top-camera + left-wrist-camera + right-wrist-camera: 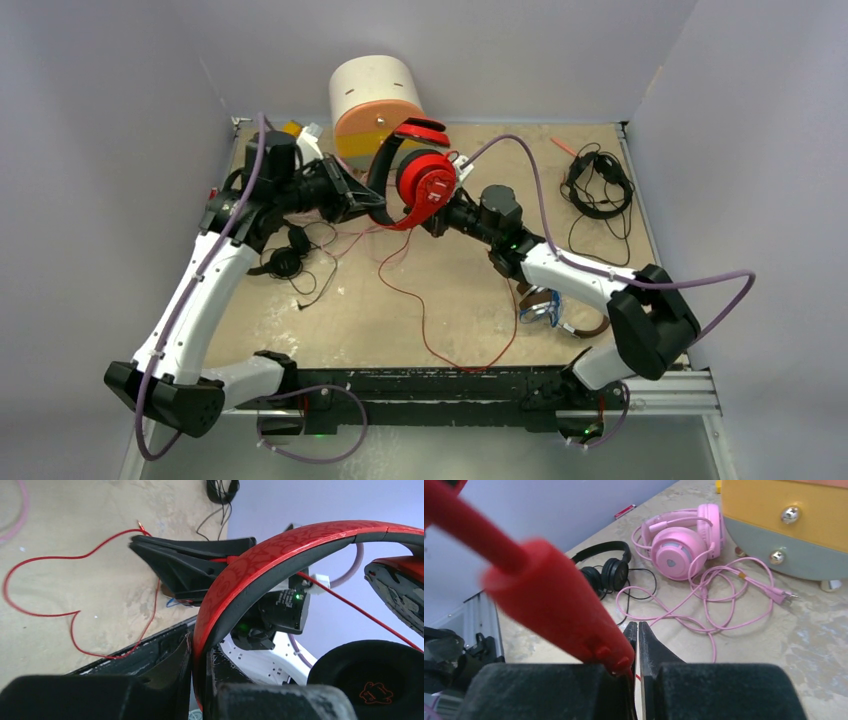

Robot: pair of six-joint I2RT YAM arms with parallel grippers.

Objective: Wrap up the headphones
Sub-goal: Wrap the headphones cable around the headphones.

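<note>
The left gripper (199,675) is clamping its fingers narrow on the headband of the red headphones (428,180), which are hanging in the air at the upper centre of the top view, in front of the drawer box (375,100). The right gripper (637,630) is pinching the thin red cable (350,605) beside the ear cup's stem, fingers almost touching. The pink headphones (679,545) and a black pair (609,572) are lying on the table (814,645) at the top of the right wrist view.

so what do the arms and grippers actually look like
left arm and right arm match: white shells, black joints and bases, a purple cable running along each. left gripper and right gripper have black wedge-shaped fingers
</note>
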